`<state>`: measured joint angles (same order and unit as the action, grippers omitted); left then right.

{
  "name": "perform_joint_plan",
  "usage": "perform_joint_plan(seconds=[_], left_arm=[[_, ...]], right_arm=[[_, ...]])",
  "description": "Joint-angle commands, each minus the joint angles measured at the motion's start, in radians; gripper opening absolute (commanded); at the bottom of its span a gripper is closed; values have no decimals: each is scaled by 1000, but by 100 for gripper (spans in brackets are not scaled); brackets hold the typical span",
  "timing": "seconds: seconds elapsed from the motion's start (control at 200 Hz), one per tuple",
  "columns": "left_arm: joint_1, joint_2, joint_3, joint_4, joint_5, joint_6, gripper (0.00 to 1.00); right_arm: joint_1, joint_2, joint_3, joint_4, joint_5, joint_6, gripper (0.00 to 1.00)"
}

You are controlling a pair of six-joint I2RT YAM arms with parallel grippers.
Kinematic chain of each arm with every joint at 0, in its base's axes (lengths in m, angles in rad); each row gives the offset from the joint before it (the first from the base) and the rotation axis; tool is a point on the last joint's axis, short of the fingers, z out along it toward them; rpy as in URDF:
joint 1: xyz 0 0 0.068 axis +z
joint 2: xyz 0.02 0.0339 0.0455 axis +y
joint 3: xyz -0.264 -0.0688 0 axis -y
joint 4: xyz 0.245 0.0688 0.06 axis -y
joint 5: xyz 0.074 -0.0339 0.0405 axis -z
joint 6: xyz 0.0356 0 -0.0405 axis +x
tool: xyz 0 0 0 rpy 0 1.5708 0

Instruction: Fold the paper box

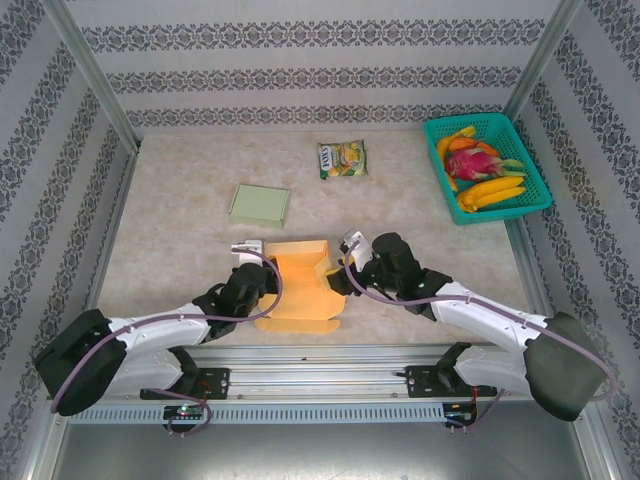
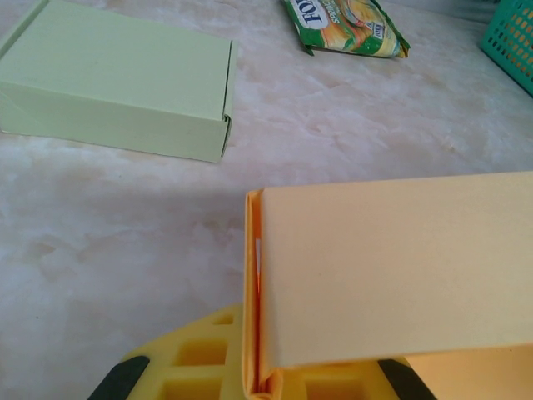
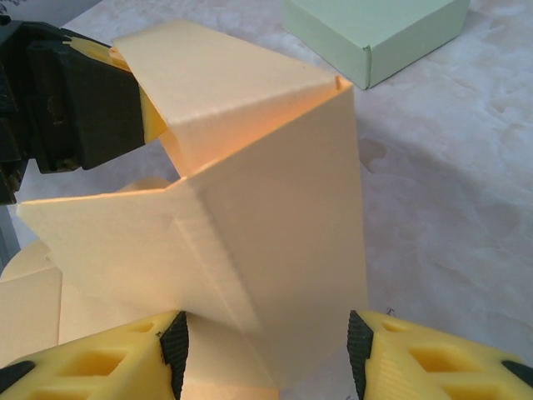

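The orange paper box (image 1: 300, 285) lies half-folded at the table's near middle, between my two grippers. My left gripper (image 2: 266, 379) is shut on the box's doubled left wall (image 2: 254, 292), which is pinched between its yellow fingers (image 2: 191, 367). The box's pale panel (image 2: 400, 267) rises to the right of it. My right gripper (image 3: 266, 354) is open, and a raised corner of the box (image 3: 275, 233) stands between its pads. The left pad (image 3: 173, 350) is against the paper and the right pad (image 3: 360, 350) stands clear of it. The left gripper (image 3: 83, 108) shows black and yellow at the box's far flap.
A closed green box (image 1: 260, 205) lies behind the orange one, to the left. A snack bag (image 1: 342, 158) lies farther back. A teal basket (image 1: 485, 165) of fruit stands at the back right. Patterned walls enclose the table.
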<state>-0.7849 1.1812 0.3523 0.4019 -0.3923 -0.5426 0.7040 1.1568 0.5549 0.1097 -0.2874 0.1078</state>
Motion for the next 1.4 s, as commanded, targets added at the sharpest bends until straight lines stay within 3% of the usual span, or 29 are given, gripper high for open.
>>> perform_joint_plan(seconds=[0.0, 0.814, 1.029, 1.189, 1.324, 1.394], left_arm=[[2, 12, 34, 49, 42, -4, 0], [-39, 78, 74, -28, 10, -21, 0], [-59, 89, 110, -166, -120, -110, 0], [-66, 108, 154, -341, -257, -248, 0], [-68, 111, 196, -484, -346, -359, 0], [-69, 109, 208, -511, -351, -375, 0]], right_arm=[[14, 26, 43, 63, 71, -11, 54], [36, 317, 63, 355, 488, 11, 23], [35, 367, 65, 371, 650, 56, 20], [34, 403, 101, 236, 939, 175, 20], [26, 412, 120, 168, 1028, 205, 22], [15, 414, 125, 164, 996, 198, 23]])
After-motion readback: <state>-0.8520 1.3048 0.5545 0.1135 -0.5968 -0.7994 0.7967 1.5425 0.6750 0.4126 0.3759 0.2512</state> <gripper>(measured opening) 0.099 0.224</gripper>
